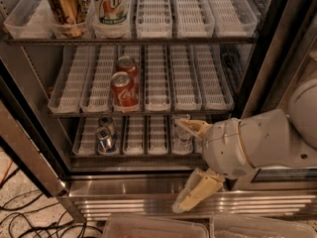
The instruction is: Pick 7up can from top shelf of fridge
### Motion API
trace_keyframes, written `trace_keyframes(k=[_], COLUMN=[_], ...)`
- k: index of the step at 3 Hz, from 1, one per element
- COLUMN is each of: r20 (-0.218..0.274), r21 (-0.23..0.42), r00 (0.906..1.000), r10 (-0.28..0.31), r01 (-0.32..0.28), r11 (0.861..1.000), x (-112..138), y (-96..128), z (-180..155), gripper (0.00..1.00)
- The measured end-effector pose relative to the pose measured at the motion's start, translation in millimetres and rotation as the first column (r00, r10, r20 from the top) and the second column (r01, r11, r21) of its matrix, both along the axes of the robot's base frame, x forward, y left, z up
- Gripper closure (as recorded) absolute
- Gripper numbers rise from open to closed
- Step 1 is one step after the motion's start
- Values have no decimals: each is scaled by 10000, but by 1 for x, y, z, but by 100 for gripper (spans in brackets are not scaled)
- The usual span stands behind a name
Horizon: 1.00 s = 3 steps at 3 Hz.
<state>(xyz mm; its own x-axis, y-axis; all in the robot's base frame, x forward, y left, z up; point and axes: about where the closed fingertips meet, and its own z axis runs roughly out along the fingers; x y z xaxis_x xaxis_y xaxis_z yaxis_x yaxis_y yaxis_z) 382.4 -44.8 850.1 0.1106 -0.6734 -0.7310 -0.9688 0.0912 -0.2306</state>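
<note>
The 7up can [108, 4] stands upright at the front of a lane on the top shelf [184, 15] of the fridge [124, 196], its upper part cut off by the frame edge. A gold-bronze can [63, 5] stands just left of it. My gripper [177, 166] is open and empty, well below and to the right of the can. Its upper finger lies in front of the bottom tier, and its lower finger hangs over the steel base. The pale arm [252, 145] enters from the right.
Two red cola cans [124, 89] stand one behind the other on the middle tier. The bottom tier holds two silver-topped cans [105, 137] and a clear bottle [183, 139]. The door frame [29, 155] slants along the left, with cables [25, 217] on the floor.
</note>
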Motion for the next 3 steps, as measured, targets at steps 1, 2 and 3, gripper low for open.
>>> trace_keyframes(k=[1, 2, 3], r20=[-99, -179, 207], r21=[695, 2191, 3513], r00=[9991, 9932, 9832], r10=[-405, -1147, -1816], r01=[411, 1158, 1629], r11=[9967, 9688, 9220], x=[2, 6, 12], y=[0, 10, 26], z=[-7, -24, -15], gripper=[0, 0, 0])
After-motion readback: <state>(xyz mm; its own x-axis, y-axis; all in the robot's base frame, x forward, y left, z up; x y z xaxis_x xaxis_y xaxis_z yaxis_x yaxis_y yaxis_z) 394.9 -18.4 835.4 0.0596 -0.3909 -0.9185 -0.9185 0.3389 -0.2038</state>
